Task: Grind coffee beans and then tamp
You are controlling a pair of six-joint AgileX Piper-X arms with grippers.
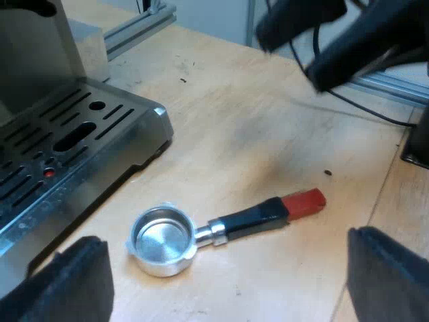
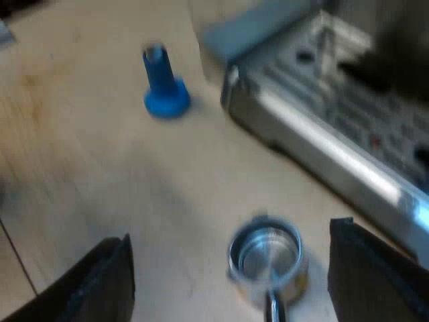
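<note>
The metal holder (image 1: 163, 239) lies loose on the wooden table beside the espresso machine's drip tray (image 1: 74, 144), its basket empty and its dark handle ending in red (image 1: 305, 202). My left gripper (image 1: 228, 282) hangs above it, open, one finger (image 1: 74, 282) near the drip tray and the other beyond the handle's red end. My right gripper (image 2: 234, 275) is open over the holder's basket (image 2: 266, 258), with the fingers (image 2: 100, 278) wide on either side. A blue tamper (image 2: 163, 84) stands upright on the table near the machine's corner. The right arm (image 1: 342, 37) shows dark above the table.
The espresso machine's slotted drip tray (image 2: 335, 134) juts out close to the holder. Aluminium frame rails (image 1: 137, 27) run along the table's edge. A few dark bean specks (image 1: 328, 173) lie on the wood.
</note>
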